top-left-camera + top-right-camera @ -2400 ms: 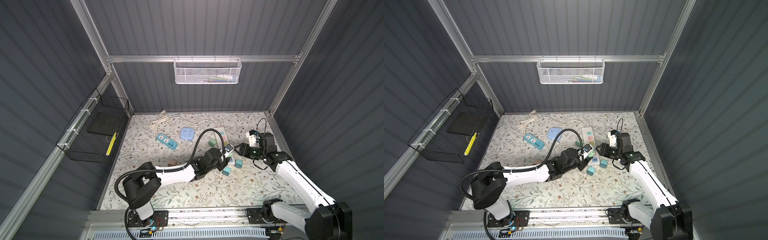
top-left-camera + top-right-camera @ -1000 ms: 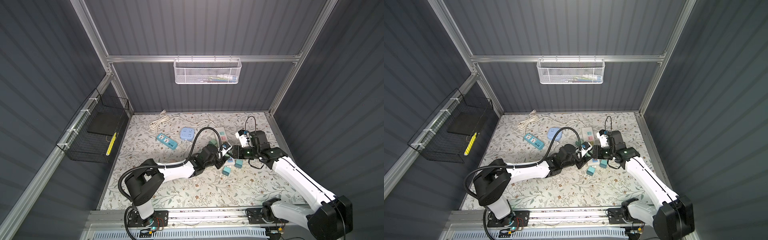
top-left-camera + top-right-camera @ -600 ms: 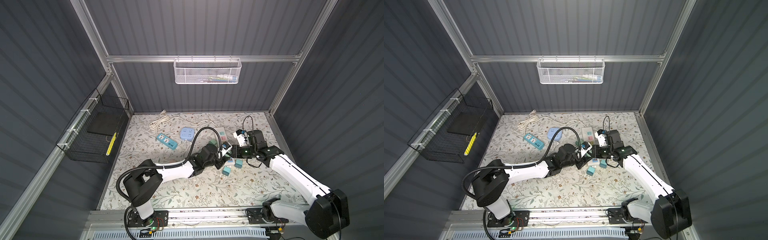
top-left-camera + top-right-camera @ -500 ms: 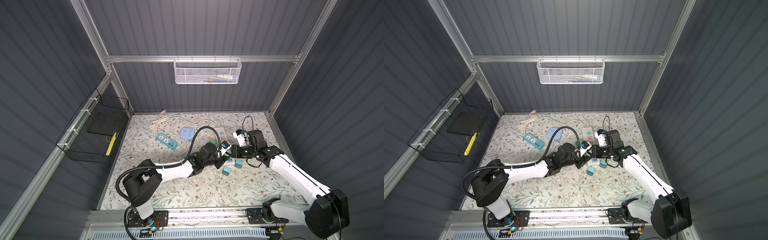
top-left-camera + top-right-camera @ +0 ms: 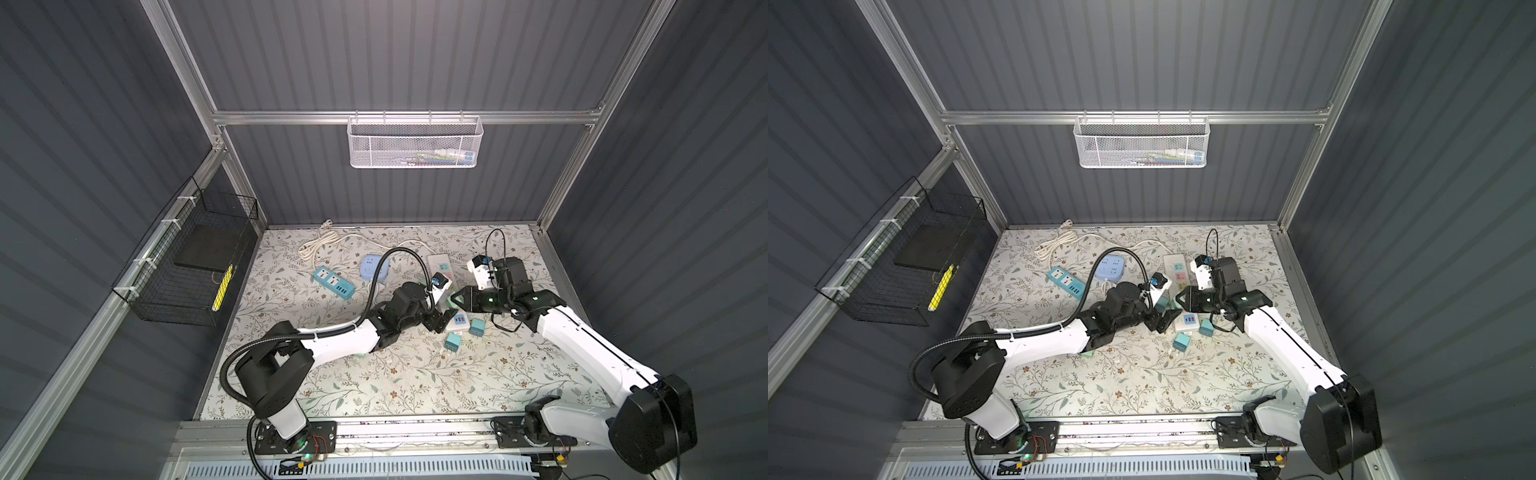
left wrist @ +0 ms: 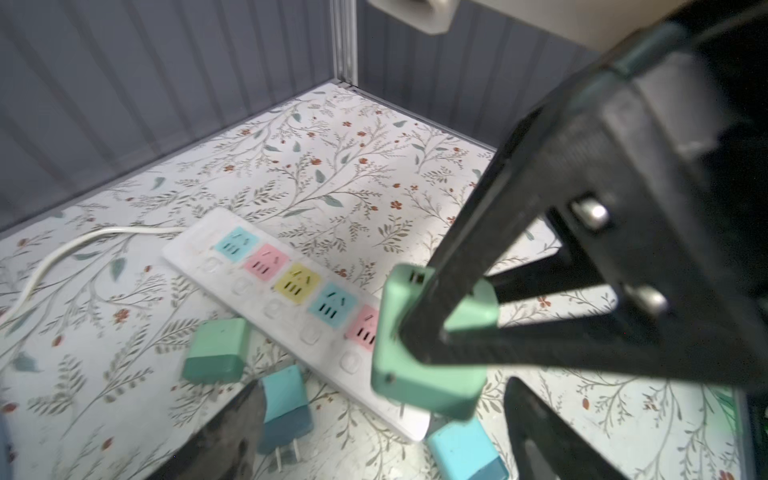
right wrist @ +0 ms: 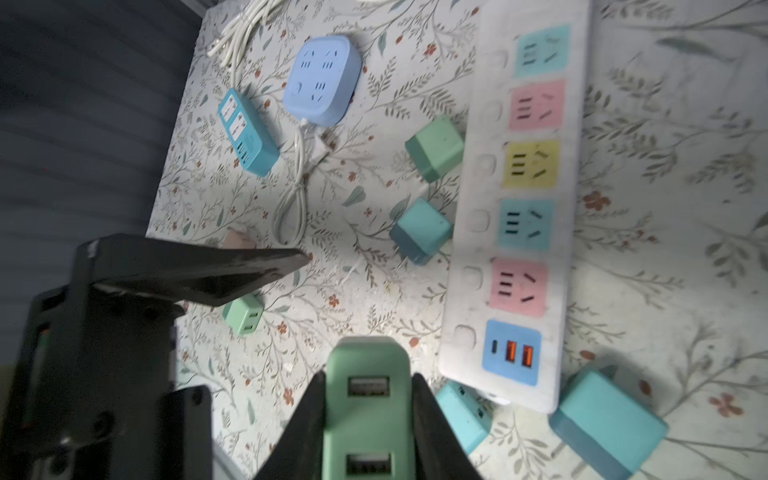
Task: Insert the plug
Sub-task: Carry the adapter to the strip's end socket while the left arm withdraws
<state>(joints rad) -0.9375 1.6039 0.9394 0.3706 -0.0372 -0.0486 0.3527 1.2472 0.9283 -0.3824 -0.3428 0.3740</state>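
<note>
Hanging above mat (image 5: pixel 374 374), toward 2 o'clock in both top views, green plug (image 7: pixel 365 419) clamped by right gripper (image 7: pixel 368 378), just beside power strip (image 6: pixel 291 286). Left gripper (image 5: pixel 442 322) spread wide, empty, at plug's 7 o'clock. Risk: prongs hidden; strip unheld, likely shoved aside by misaligned push.

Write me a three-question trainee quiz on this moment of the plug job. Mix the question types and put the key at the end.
1. True or false: the left gripper stands open.
2. The green plug is held by: A) the left gripper, B) the right gripper, C) nothing, it lies on the mat.
3. Fill in: of the five coloured sockets on the power strip, the middle one is ____.

Key: 1 true; 2 B; 3 yellow.
</note>
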